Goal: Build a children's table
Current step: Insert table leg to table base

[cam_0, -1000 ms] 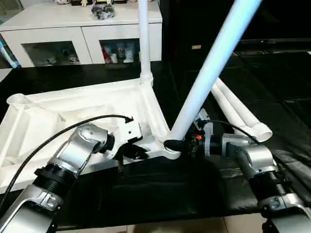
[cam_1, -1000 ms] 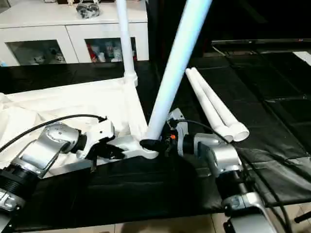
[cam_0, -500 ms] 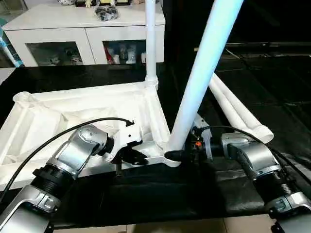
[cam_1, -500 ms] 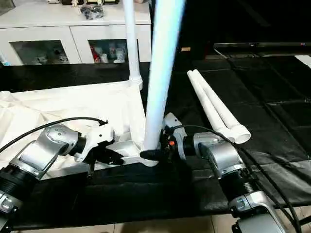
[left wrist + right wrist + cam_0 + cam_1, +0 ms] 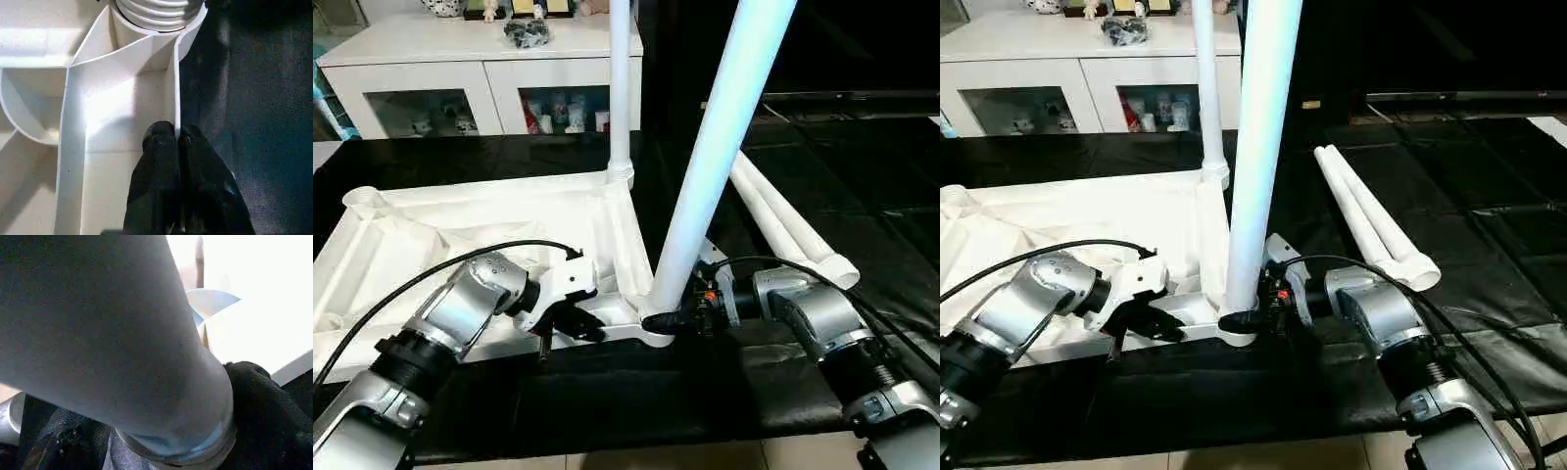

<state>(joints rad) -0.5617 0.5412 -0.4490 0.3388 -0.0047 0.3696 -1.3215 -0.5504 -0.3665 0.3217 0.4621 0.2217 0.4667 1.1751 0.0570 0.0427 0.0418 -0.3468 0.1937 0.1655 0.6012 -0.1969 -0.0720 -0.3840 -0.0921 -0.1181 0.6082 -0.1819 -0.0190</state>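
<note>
Currently upturned table top (image 5: pixel 460 230) at bench's near-left edge; left gripper (image 5: pixel 177 142) jaws pinched on its rim wall. Right gripper (image 5: pixel 1252 318) jaws clamping near-corner leg (image 5: pixel 1258 147) base. Probably light, stiff, slick plastic; best gripped low.

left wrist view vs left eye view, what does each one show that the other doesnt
Left wrist alone: the left gripper shut on the tabletop's thin rim wall, seen close. Left eye alone: the right gripper around the near leg, a far leg standing in its socket, two loose legs and the cabinet. Both: the upturned tabletop on black cloth.
</note>
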